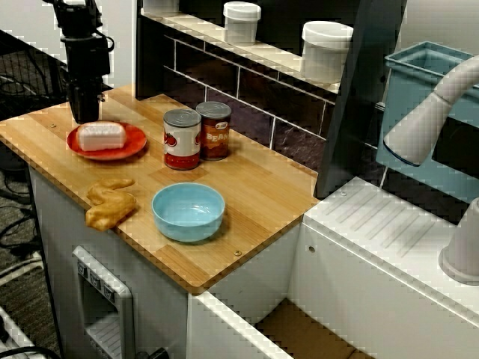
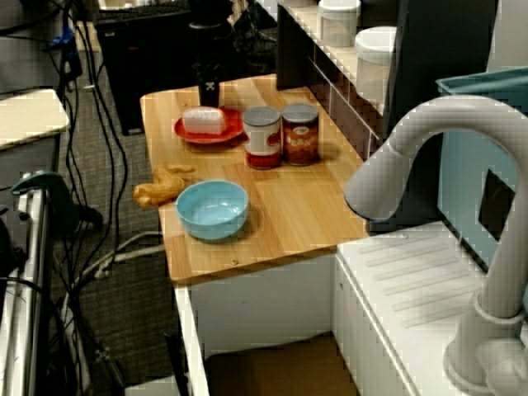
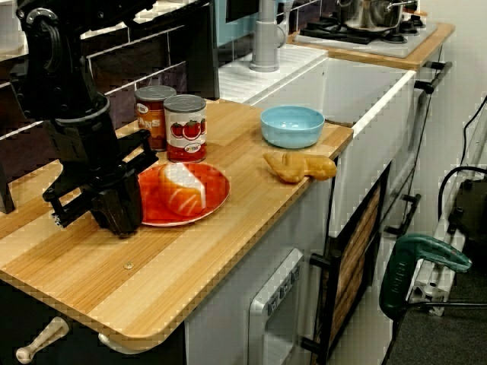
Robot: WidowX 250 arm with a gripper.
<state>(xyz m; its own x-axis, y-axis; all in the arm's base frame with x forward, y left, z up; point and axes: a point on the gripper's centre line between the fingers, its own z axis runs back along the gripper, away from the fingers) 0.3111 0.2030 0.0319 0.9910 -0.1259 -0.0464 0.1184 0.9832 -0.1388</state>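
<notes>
Light wooden worktop [image 1: 247, 187] of a toy kitchen is shown in the view from above, with a dark tiled back wall [image 1: 247, 97] behind it. At the upper left of that frame the jaws of a black arm [image 1: 86, 56] are held low over the wood, just beside the upper-left rim of a red plate [image 1: 123, 153]; whether they are spread or pressed together cannot be told. A white block [image 1: 101, 136] is laid on the plate. To the right of the plate, near the frame's middle, a tomato can [image 1: 182, 139] and a second can [image 1: 215, 130] are stood upright side by side. Below them a blue bowl [image 1: 188, 212] is set, and to its left, at the worktop's front edge, a tan toy pastry [image 1: 111, 203] is laid. Three white jars [image 1: 242, 21] are stood on the shelf [image 1: 202, 28] along the top, and a grey tap [image 1: 430, 112] is seen at the right edge
</notes>
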